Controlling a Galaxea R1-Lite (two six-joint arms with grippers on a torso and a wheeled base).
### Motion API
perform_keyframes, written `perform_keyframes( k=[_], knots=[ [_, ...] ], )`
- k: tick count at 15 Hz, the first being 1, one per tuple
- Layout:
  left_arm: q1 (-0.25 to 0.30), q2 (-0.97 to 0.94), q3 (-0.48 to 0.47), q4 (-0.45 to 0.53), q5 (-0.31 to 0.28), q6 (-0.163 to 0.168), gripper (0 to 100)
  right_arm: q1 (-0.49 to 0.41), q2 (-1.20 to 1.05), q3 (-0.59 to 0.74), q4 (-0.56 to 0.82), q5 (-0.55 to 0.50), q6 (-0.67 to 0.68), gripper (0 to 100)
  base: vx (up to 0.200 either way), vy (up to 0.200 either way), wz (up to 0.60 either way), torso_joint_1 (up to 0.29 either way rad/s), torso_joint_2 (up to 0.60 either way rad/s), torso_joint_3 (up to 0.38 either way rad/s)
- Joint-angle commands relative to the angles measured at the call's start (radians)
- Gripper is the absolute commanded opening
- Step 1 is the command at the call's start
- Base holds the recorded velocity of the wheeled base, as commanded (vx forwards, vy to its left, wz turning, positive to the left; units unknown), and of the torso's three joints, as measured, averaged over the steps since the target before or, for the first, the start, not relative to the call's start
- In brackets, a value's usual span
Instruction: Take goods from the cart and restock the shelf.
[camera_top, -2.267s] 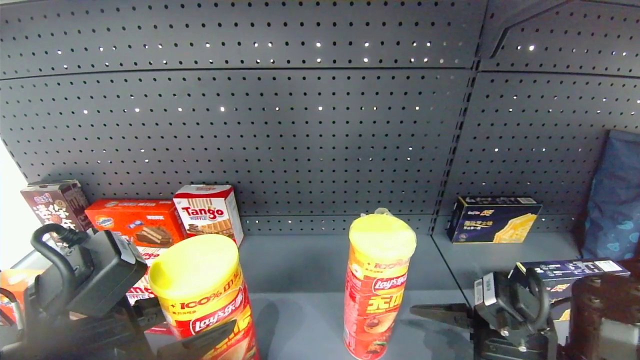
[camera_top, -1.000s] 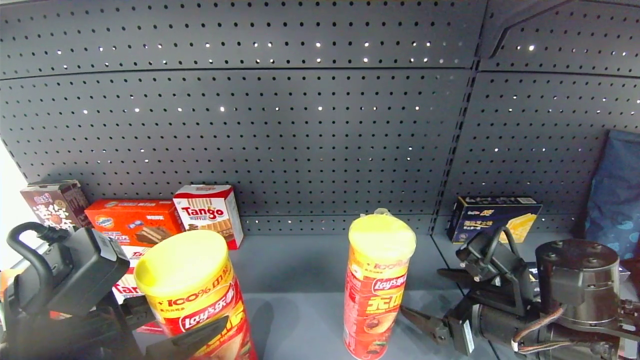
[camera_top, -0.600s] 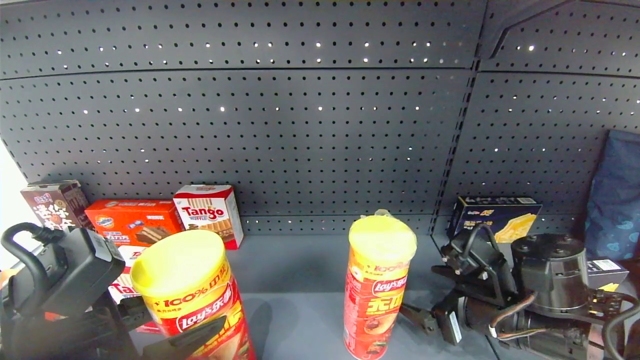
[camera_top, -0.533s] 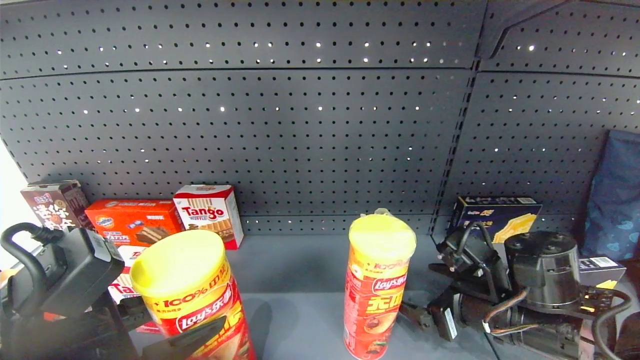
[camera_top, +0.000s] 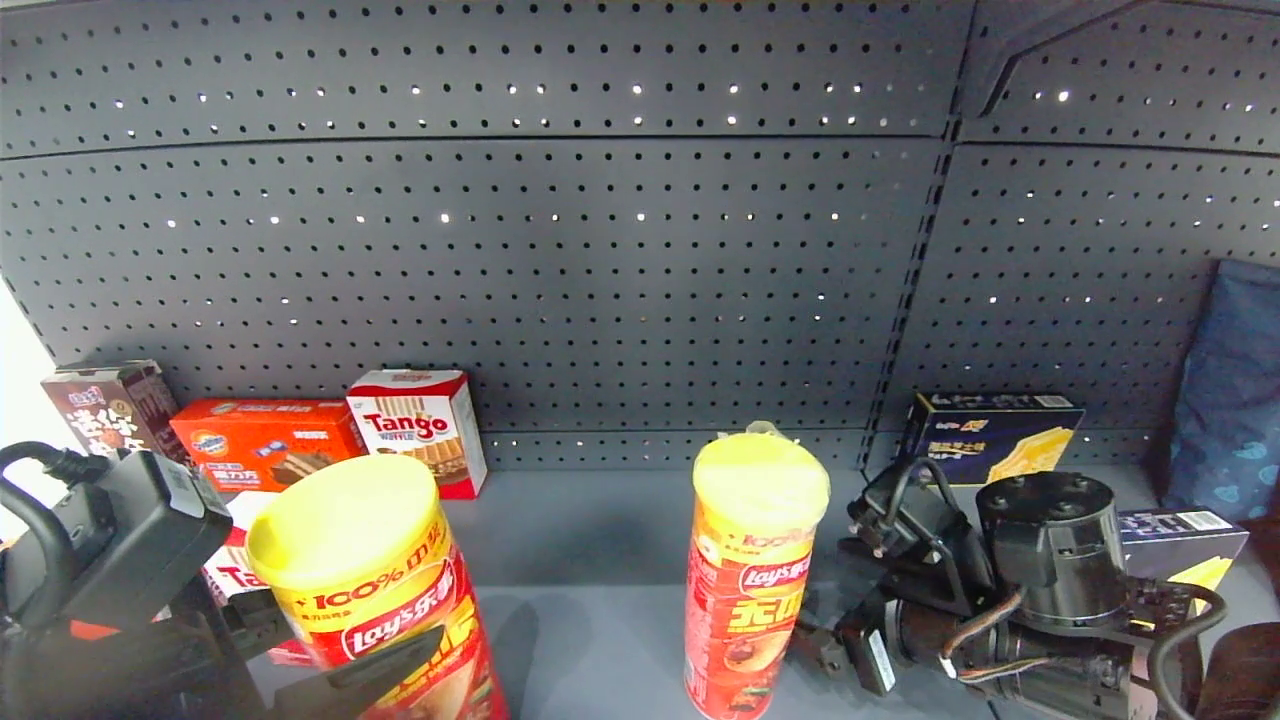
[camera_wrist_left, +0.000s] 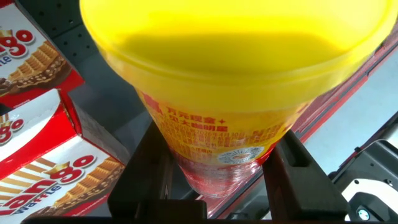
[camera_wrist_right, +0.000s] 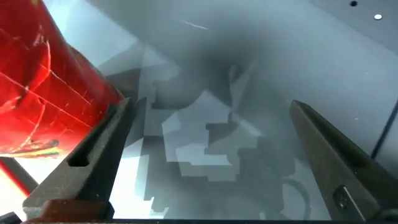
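Movement is seen in the right gripper, swung leftward with jaws spread until one finger lies at the foot of the standing can on the shelf; a nudge or regrasp seems intended. A second can is clamped in the left gripper at front left. Open room is left between the cans; boxes crowd the left.

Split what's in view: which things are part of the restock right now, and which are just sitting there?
In play:
- chip can held in the left gripper
- second chip can standing on the shelf
- right gripper, fingers open, low beside that can

Just sitting there:
- wafer box
- orange box
- brown box
- dark blue box by the back wall
- blue bag
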Motion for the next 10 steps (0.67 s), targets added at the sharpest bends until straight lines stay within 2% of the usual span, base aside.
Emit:
perform_keyframes(
  k=[1,7,10],
  knots=[
    [0.0,0.0,0.003,0.0,0.0,0.0,0,0.01,-0.001,0.0,-0.002,0.0,0.0,100,0.0,0.0,0.0,0.0,0.0,0.0],
    [0.001,-0.008,0.005,0.0,0.0,0.0,0,0.024,-0.021,0.011,-0.002,-0.004,0.0,100,0.0,0.0,0.0,0.0,0.0,0.0],
    [0.0,-0.011,0.011,0.0,0.0,0.0,0,0.024,-0.129,0.042,0.0,-0.029,0.0,100,0.0,0.0,0.0,0.0,0.0,0.0]
  ],
)
